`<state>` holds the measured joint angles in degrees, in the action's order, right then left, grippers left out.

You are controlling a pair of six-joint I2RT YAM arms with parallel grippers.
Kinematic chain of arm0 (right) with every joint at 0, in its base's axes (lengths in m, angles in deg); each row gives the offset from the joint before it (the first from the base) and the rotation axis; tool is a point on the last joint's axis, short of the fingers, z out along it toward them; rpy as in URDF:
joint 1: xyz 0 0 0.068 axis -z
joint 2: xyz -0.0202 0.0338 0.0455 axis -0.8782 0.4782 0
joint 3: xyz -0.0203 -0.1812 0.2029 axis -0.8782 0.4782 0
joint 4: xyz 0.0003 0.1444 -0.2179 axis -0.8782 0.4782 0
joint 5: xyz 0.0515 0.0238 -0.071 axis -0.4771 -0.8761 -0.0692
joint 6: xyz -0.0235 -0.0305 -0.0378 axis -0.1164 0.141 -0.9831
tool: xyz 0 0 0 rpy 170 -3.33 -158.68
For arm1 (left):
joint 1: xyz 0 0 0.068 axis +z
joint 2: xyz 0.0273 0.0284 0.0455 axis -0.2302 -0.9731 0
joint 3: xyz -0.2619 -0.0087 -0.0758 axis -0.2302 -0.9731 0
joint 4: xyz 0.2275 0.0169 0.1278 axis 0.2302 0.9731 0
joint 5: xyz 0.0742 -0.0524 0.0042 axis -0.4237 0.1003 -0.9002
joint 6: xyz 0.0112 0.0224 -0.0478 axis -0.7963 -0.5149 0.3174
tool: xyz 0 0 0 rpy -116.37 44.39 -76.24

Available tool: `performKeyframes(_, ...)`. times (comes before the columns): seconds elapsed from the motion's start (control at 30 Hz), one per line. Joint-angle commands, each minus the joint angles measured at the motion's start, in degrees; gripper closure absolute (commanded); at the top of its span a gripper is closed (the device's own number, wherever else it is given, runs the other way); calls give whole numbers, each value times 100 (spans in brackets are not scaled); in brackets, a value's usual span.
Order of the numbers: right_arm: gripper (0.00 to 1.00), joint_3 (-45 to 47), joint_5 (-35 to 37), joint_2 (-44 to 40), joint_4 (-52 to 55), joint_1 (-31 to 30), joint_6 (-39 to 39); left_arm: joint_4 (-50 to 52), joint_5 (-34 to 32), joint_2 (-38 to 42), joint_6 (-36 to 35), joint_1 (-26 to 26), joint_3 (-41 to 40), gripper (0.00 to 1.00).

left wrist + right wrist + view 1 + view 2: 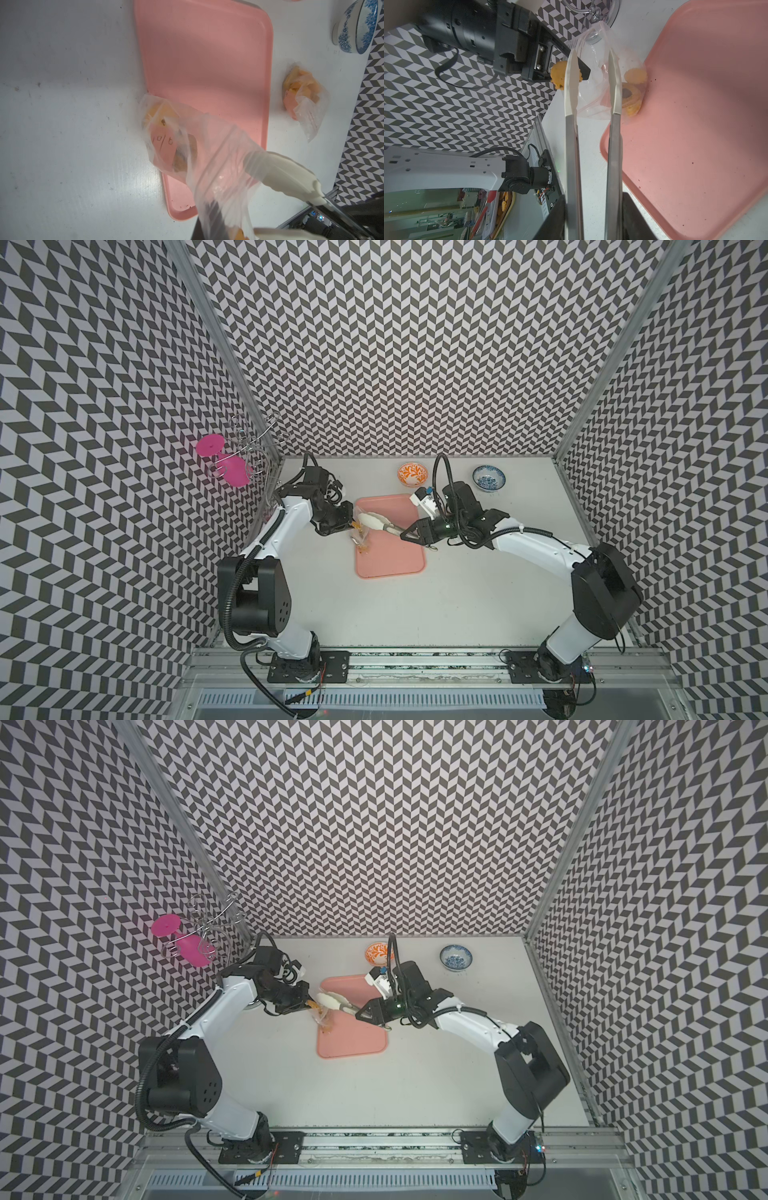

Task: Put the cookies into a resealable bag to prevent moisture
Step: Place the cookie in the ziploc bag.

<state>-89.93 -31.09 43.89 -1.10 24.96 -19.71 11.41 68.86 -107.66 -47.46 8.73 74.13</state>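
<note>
1. In both top views I look steeply down from high over the front edge of the white worktop [415, 614], sharing it all.
2. My left wrist view hangs close over the pink rectangular plastic tray [207, 62] and clear plastic bag [218, 149].
3. My right wrist view looks along white-tipped metal tongs [572, 145], close, onto that same bag and tray.

In both top views the cookies [362, 547] in the bag [359, 536] are orange specks; you cannot tell shapes or number. Crumpled plastic veils the left claw [351, 524] in the left wrist view: one dark finger [207, 220] shows through, cut by the frame edge. There the tongs [291, 178] and blue bowl [353, 27] also run out of frame. In the right wrist view a tong arm covers part of one cookie [558, 76], and the right claw [593, 203] and tray [695, 124] are cropped.
</note>
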Motion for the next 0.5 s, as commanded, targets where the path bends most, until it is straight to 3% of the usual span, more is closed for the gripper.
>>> performKeyframes(0.0,62,-168,85,-366,-195,74,-95,324,-745,-46,-27,-125,309,100)
performKeyframes(0.1,62,-174,75,-377,-173,78,-118,488,-1157,-177,-40,-236,500,100)
performKeyframes(0.47,63,-214,191,-601,44,332,-217,157,-97,-11,-22,-121,416,100)
